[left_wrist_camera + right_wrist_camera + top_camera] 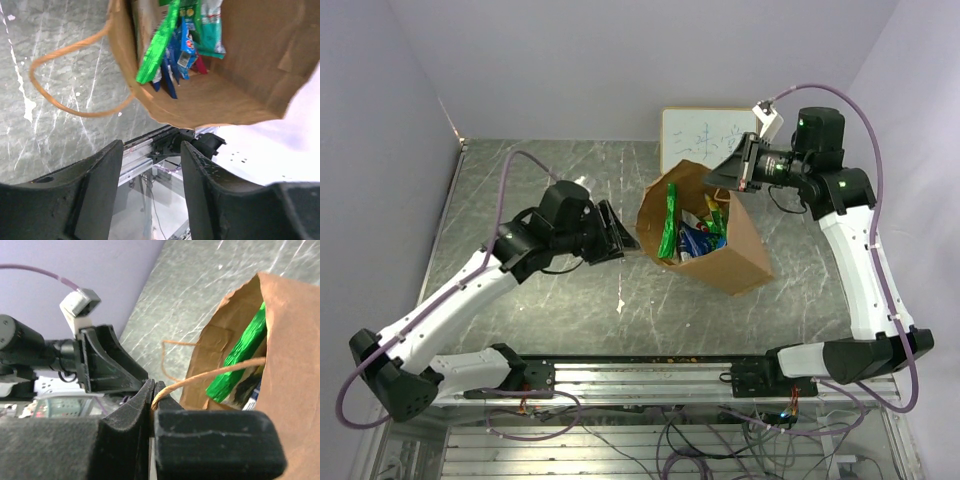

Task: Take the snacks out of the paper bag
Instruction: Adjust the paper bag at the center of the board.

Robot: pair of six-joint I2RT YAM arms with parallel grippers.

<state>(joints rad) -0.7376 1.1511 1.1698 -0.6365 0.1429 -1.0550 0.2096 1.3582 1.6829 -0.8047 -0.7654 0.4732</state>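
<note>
Your right gripper (153, 390) pinches the paper bag (735, 255) by its handle (210, 377); left gripper (150, 150) gapes empty; snacks (690, 235) inside; open table (570, 320) lower-left.

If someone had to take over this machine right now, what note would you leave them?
Right gripper: shut on the twine handle of the paper bag.
Left gripper: open, empty, facing the bag's mouth.
Snacks: all inside the bag; none visible on the table.
Done: bag held by its handle, mouth open.
Left: pull out every packet, perhaps the green packet first.
</note>
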